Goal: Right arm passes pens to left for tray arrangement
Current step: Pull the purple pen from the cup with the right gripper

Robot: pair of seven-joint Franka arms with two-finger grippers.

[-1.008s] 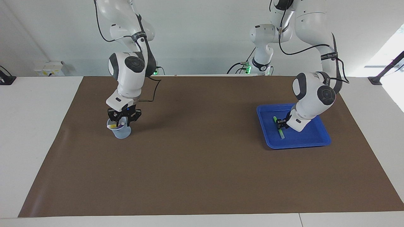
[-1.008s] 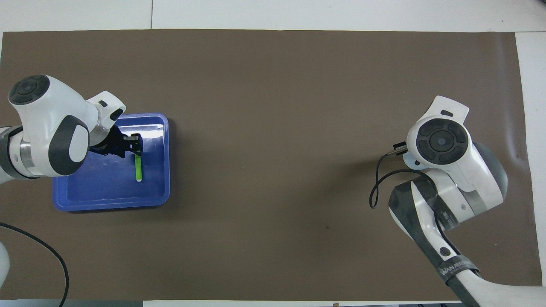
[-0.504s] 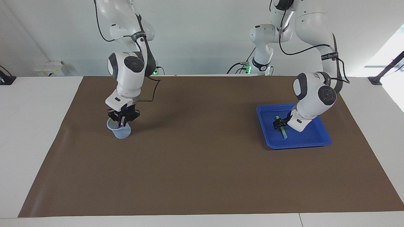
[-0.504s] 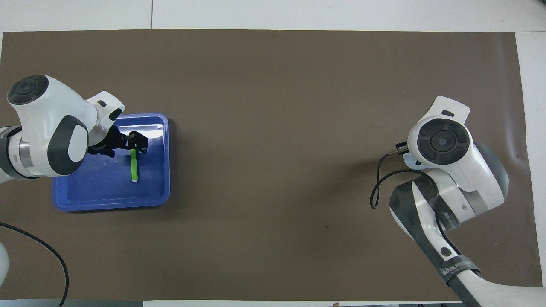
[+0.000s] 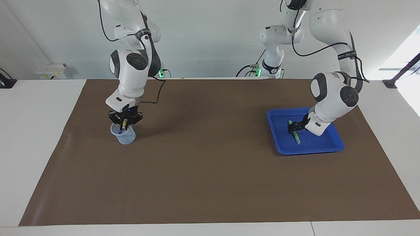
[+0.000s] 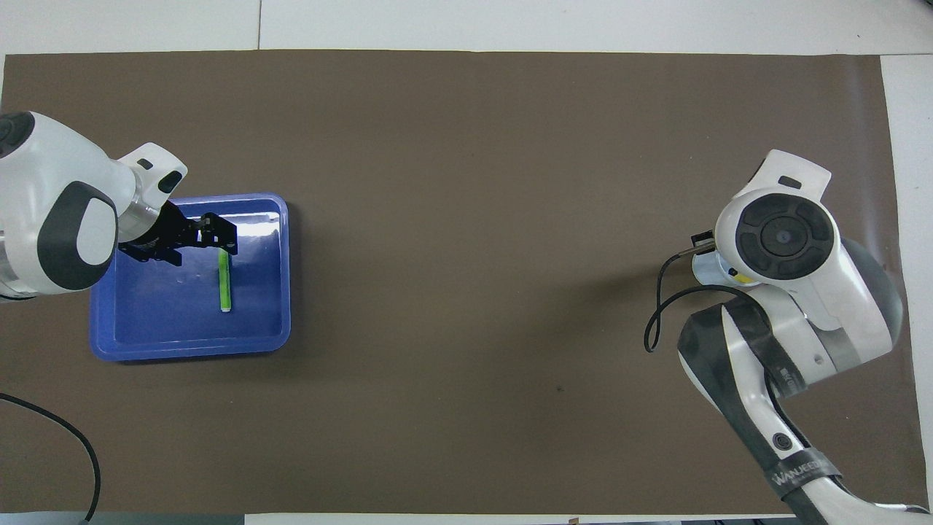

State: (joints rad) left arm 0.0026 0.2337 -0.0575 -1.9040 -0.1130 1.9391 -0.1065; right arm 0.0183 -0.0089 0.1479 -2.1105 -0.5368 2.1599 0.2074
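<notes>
- You see the white bench (image 5: 32,137) covered with a wide brown paper sheet (image 5: 210,170).
- The shallow square bright-blue plastic tray (image 5: 334,144) lies on the sheet toward the left arm's end of the bench.
- The short thin green marker pen (image 5: 296,134) lies flat on the floor of the tray, free of any grip; its pale end points away from the robots.
- The left hand (image 5: 294,127) of the large white left arm (image 5: 331,95) hangs low over the tray, just above the pen's end that is farther from the robots. In the overhead view you see its black fingers (image 6: 219,232) standing apart, with nothing between them.
- The small translucent pale-blue plastic cup (image 5: 124,135) stands on the sheet toward the right arm's end of the bench.
- The right hand (image 5: 124,123) of the large white right arm (image 5: 131,72) with the looping black cable is over the cup's mouth. Its fingertips are together, clamped on the thin yellow marker pen (image 5: 125,123), which hangs upright between them.
- The purple marker pen (image 5: 120,131) leans inside the cup, under the hand.
- In the overhead view the right arm's wrist covers the cup; you see only a small yellow spot (image 6: 740,277) beside it.
</notes>
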